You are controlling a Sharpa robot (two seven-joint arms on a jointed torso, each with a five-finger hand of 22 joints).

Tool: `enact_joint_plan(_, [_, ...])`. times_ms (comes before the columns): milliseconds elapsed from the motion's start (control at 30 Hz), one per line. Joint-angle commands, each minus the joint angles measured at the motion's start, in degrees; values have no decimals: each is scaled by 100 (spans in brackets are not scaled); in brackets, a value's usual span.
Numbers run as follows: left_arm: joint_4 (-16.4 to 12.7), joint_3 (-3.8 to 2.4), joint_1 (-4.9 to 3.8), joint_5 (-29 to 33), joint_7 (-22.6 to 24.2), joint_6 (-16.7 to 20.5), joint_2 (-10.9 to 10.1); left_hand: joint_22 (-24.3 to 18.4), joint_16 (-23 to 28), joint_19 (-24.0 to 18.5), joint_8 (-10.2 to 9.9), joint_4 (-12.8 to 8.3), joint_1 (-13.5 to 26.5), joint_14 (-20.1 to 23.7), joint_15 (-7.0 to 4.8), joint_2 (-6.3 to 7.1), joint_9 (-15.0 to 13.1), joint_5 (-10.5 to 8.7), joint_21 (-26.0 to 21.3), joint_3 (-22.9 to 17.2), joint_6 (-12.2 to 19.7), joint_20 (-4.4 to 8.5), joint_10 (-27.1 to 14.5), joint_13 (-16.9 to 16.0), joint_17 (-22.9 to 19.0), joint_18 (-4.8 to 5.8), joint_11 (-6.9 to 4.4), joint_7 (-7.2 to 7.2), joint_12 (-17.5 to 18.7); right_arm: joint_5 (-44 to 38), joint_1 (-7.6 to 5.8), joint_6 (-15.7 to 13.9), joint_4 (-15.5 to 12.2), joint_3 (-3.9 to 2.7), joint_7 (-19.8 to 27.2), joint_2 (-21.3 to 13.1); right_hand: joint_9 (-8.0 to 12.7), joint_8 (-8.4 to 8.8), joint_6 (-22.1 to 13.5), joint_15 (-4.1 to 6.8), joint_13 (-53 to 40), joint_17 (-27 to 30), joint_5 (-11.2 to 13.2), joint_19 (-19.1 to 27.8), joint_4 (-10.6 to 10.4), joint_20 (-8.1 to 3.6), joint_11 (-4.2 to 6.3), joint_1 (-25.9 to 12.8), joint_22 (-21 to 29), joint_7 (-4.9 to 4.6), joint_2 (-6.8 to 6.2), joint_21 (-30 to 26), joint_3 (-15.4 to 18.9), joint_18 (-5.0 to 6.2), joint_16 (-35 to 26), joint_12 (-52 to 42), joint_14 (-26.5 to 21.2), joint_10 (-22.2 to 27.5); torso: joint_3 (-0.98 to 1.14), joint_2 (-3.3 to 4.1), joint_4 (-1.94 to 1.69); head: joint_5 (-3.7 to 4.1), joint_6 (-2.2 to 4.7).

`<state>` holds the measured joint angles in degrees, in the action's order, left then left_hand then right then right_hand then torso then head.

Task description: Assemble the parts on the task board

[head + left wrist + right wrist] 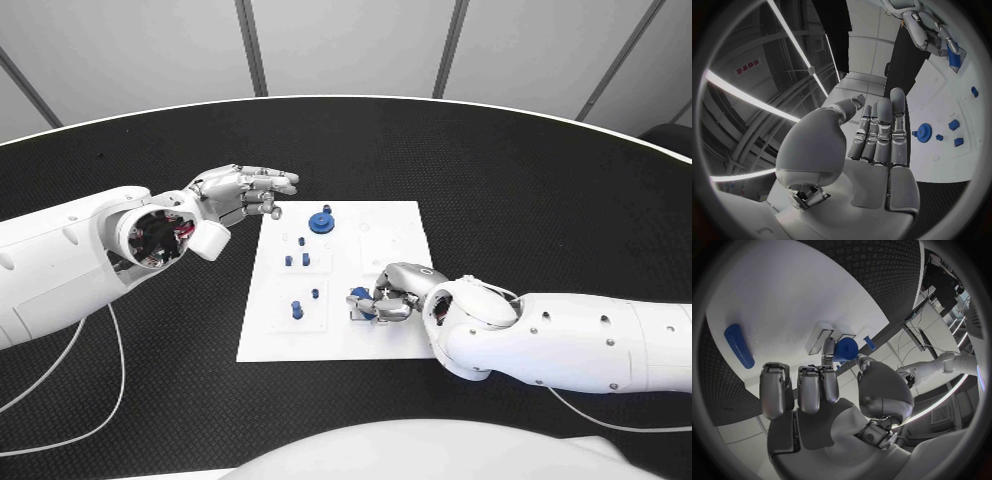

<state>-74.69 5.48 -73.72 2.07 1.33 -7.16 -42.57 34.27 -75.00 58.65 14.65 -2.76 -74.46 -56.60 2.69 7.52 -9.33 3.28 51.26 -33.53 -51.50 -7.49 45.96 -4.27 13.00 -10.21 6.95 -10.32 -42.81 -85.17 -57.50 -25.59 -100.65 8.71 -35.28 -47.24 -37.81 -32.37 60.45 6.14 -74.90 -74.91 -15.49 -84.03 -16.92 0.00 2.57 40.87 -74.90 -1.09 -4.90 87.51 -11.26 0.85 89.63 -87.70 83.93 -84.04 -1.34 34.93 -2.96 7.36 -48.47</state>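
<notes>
Nearest to me, my right hand [387,296] pinches a small blue part [364,308] low on the white task board [382,225]. I judge it light, stiff and slippery, best held by its sides. Farther off I count about seven more parts, including one gear [322,222]. My left hand [238,192] hovers empty, fingers loosely apart.

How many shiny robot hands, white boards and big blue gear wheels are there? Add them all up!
Hands: 2 (left hand, right hand)
White task board: 1
Big blue gear: 1
Total: 4
</notes>
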Motion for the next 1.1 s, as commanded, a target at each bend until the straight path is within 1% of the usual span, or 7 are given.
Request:
enact_joint_plan(33, [1, 0, 0, 0, -2, 4, 0, -5, 12, 19, -28, 29, 51, 24, 19, -5, -7, -10, -32, -9, 18, -40, -35, -8, 1, -41, 14, -28, 17, 0, 0, -9, 2, 0, 9, -1, 9, -44, -56, 17, -1338, -1509, 236, -537, 2, -25, 34, -126, -1398, 6, 16, -45, 100, -22, 37, 30, 607, -478, -1, 2, 1, 6, 0])
enact_joint_plan(200, [2, 0, 0, 0, -7, 5, 1, -7, 12, 20, -30, 34, 55, 25, 19, -3, -7, -10, -36, -7, 19, -40, -37, -8, 1, -41, 15, -28, 17, 0, 0, -26, 1, -1, 24, -2, 21, -57, -65, 16, -1339, -1509, 339, -537, -1, -23, 32, -198, -1399, 4, 38, -44, 170, -22, 37, 32, 607, -478, 1, 0, -1, 2, -2])
enact_joint_plan(467, [4, 0, 0, 0, -19, -2, -2, -7, 12, 20, -30, 34, 55, 25, 19, -3, -7, -10, -36, -7, 19, -40, -37, -8, 1, -41, 15, -28, 17, 0, 0, -90, -80, -2, 146, -21, 28, -66, -66, 15, -1346, -1509, 371, -539, 1, -22, 32, -229, -1403, 4, 73, -35, 196, -24, 37, 22, 607, -483, 3, 0, 1, 4, -1])
enact_joint_plan(567, [11, 0, 0, 0, -23, -6, 1, -13, 12, 22, -34, 49, 64, 27, 21, -3, -8, -10, -43, -3, 20, -42, -41, -8, 1, -40, 16, -28, 17, 0, 0, -109, -157, -2, 208, -40, 32, -76, -65, 16, -1353, -1509, 340, -539, 9, -23, 33, -194, -1404, 6, 115, -33, 188, -25, 37, 13, 607, -487, 8, 1, 5, 5, 0])
enact_joint_plan(667, [16, 0, 0, 0, -25, -16, 5, -13, 12, 22, -34, 49, 64, 27, 21, -3, -8, -10, -43, -3, 20, -42, -41, -8, 1, -40, 16, -28, 17, 0, 1, -104, -209, -2, 248, -64, 36, -81, -64, 16, -1355, -1509, 311, -540, 10, -23, 34, -171, -1406, 7, 135, -29, 185, -25, 37, 10, 607, -489, 7, -2, 4, 10, 2])
enact_joint_plan(1000, [46, 0, 1, 0, -35, -29, 24, -16, 12, 23, -36, 53, 63, 27, 21, -4, -8, -9, -47, -4, 21, -42, -43, -9, 1, -41, 15, -27, 16, 1, 1, -96, -244, -1, 280, -117, 47, -93, -70, 17, -1353, -1509, 206, -538, 11, -24, 35, -113, -1402, 7, 188, -42, 181, -23, 37, 16, 607, -487, 9, -12, 7, 7, 12])
enact_joint_plan(1100, [53, 0, 1, 0, -36, -35, 28, -16, 12, 23, -36, 53, 63, 27, 21, -4, -8, -9, -47, -4, 21, -42, -43, -9, 1, -41, 15, -27, 16, 1, 1, -95, -269, 0, 287, -166, 55, -101, -74, 17, -1356, -1509, 153, -539, 17, -24, 36, -57, -1404, 7, 210, -38, 176, -24, 37, 13, 607, -489, 9, -8, 2, 6, 14])
